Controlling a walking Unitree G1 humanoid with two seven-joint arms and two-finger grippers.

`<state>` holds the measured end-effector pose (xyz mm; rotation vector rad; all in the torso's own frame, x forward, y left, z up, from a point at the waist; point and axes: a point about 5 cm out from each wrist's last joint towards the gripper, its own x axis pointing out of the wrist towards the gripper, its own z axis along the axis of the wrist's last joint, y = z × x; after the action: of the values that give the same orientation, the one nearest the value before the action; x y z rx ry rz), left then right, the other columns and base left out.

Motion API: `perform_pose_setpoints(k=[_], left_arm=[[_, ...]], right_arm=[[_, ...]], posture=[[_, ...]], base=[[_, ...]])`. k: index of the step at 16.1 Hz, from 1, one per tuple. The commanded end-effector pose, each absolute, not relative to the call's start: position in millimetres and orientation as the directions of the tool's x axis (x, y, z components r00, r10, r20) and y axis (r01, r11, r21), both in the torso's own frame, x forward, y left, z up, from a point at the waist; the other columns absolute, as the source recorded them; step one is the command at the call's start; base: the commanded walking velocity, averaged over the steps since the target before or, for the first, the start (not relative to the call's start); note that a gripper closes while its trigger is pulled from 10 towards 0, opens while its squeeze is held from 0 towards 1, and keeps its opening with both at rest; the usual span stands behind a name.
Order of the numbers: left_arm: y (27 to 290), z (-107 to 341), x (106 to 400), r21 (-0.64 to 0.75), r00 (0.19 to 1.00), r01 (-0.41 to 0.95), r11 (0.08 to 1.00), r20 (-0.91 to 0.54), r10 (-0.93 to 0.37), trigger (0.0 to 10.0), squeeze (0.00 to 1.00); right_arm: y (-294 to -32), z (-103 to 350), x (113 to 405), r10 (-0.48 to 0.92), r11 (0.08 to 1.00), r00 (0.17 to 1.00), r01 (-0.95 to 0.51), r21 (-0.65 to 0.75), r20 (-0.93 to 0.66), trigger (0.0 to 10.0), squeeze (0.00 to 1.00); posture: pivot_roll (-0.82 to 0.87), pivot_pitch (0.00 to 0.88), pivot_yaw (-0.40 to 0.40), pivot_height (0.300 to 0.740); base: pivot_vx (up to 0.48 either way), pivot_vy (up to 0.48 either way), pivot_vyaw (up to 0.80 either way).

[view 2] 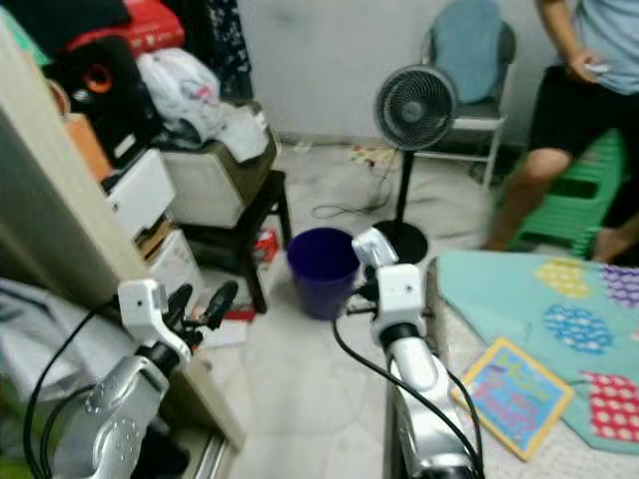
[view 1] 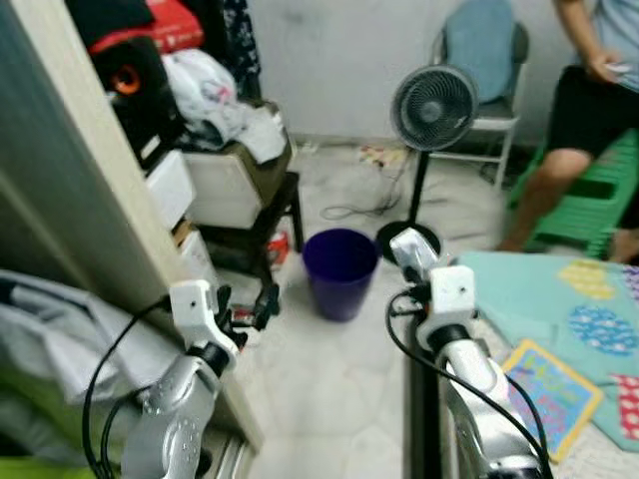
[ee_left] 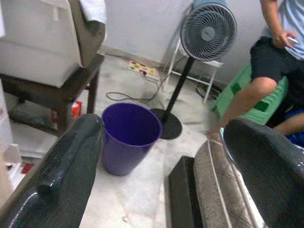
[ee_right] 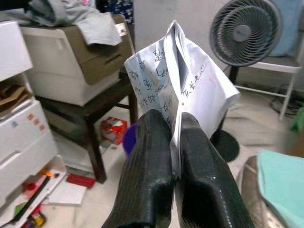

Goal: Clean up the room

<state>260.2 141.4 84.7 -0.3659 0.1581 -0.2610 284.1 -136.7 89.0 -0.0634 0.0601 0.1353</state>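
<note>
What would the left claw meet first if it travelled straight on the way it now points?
Probably the purple bin, standing on the floor ahead of the open left claw; depth is hard to judge.

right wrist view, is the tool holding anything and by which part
Yes: the right tool pinches a handwritten paper by its lower edge.

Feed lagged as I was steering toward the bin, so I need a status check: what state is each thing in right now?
Right pincer: shut on the crumpled white handwritten paper, held up in the air.
Left pincer: open, holding nothing.
Round purple plastic waste bin: upright on the floor, nothing visible inside.
Black pedestal fan: upright; spinning or not, cannot tell.
Person: seated on green steps.
</note>
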Motion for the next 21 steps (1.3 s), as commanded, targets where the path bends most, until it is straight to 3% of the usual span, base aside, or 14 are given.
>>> perform_pose_setpoints(k=[1, 3, 5, 9, 13, 15, 17, 19, 21], left_arm=[[144, 88, 263, -0.341, 0.965, 0.21, 0.916, -0.077, -0.25, 10.0, 0.0], [159, 103, 265, -0.33, 0.985, 0.169, 0.929, 0.033, -0.167, 10.0, 0.0], [157, 113, 265, -0.357, 0.979, 0.205, 0.911, 0.075, -0.191, 10.0, 0.0], [150, 112, 264, -0.497, 0.981, 0.191, 0.847, 0.061, -0.185, 10.0, 0.0], [151, 96, 260, -0.465, 0.98, 0.172, 0.869, -0.011, -0.2, 10.0, 0.0], [149, 99, 262, -0.356, 0.968, 0.235, 0.905, 0.001, -0.251, 10.0, 0.0], [150, 95, 265, -0.105, 0.963, 0.239, 0.965, -0.1, -0.25, 10.0, 0.0], [155, 90, 266, -0.02, 0.973, 0.187, 0.982, -0.136, -0.188, 10.0, 0.0], [169, 88, 266, 0.078, 0.986, 0.046, 0.996, -0.161, -0.033, 10.0, 0.0]], right_arm=[[-138, 92, 286, 0.134, 0.989, 0.99, -0.137, -0.059, -0.052, 10.0, 0.0], [-138, 96, 285, 0.138, 0.99, 0.99, -0.139, -0.035, -0.025, 10.0, 0.0], [-133, 108, 285, 0.177, 0.983, 0.984, -0.179, 0.046, 0.028, 10.0, 0.0], [-127, 115, 286, 0.197, 0.976, 0.979, -0.2, 0.083, 0.047, 10.0, 0.0], [-132, 110, 286, 0.19, 0.98, 0.982, -0.191, 0.062, 0.023, 10.0, 0.0], [-133, 109, 287, 0.185, 0.981, 0.983, -0.185, 0.049, 0.017, 10.0, 0.0], [-131, 109, 289, 0.186, 0.982, 0.982, -0.187, 0.03, 0.014, 10.0, 0.0], [-128, 108, 290, 0.197, 0.98, 0.98, -0.197, 0.017, 0.014, 10.0, 0.0], [-127, 109, 290, 0.208, 0.978, 0.978, -0.208, -0.008, 0.015, 10.0, 0.0]], posture=[[-0.1, 0.0, 0.063, 0.74], [-0.09, 0.0, 0.06, 0.74], [-0.09, 0.0, 0.057, 0.74], [-0.08, 0.0, 0.055, 0.74], [-0.09, 0.0, 0.055, 0.74], [-0.09, 0.0, 0.055, 0.74], [-0.08, 0.0, 0.056, 0.74], [-0.08, 0.0, 0.059, 0.74], [-0.07, 0.0, 0.047, 0.74]], base=[[0.0, 0.0, 0.0], [0.0, 0.0, 0.0], [0.0, 0.0, 0.0], [0.0, 0.0, 0.0], [0.0, 0.0, 0.0], [0.0, 0.0, 0.0], [0.0, 0.0, 0.0], [0.0, 0.0, 0.0], [0.0, 0.0, 0.0]])
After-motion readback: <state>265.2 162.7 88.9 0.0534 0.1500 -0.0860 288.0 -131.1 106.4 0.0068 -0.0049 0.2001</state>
